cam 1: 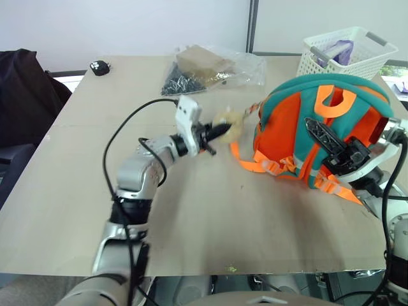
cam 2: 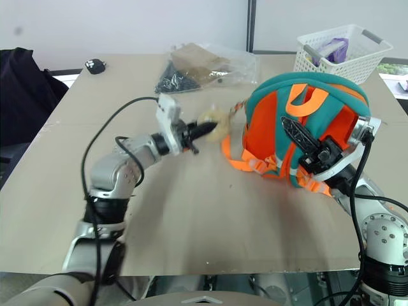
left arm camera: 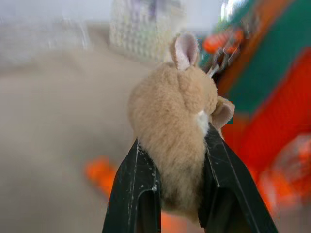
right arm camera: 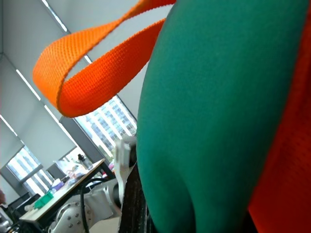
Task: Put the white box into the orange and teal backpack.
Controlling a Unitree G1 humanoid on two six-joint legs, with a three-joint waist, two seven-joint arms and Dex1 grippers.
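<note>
The orange and teal backpack [cam 1: 299,121] stands upright on the right side of the table. A tan plush toy [cam 1: 231,122] hangs off its left side on a clip. My left gripper [cam 1: 220,132] is shut on that plush toy [left arm camera: 175,111], whose body is squeezed between the two black fingers [left arm camera: 131,189]. My right gripper [cam 1: 324,139] is shut on the backpack's front, and teal fabric [right arm camera: 214,121] sits between its jaws under an orange strap [right arm camera: 92,73]. The white box is in view.
A white lattice basket [cam 1: 314,58] stands at the back right, behind the backpack. A clear plastic bag [cam 1: 245,67] with a brown box and dark screws lies at the back centre. A small black object [cam 1: 100,66] sits at the back left corner. Loose orange straps [cam 1: 252,162] trail on the table.
</note>
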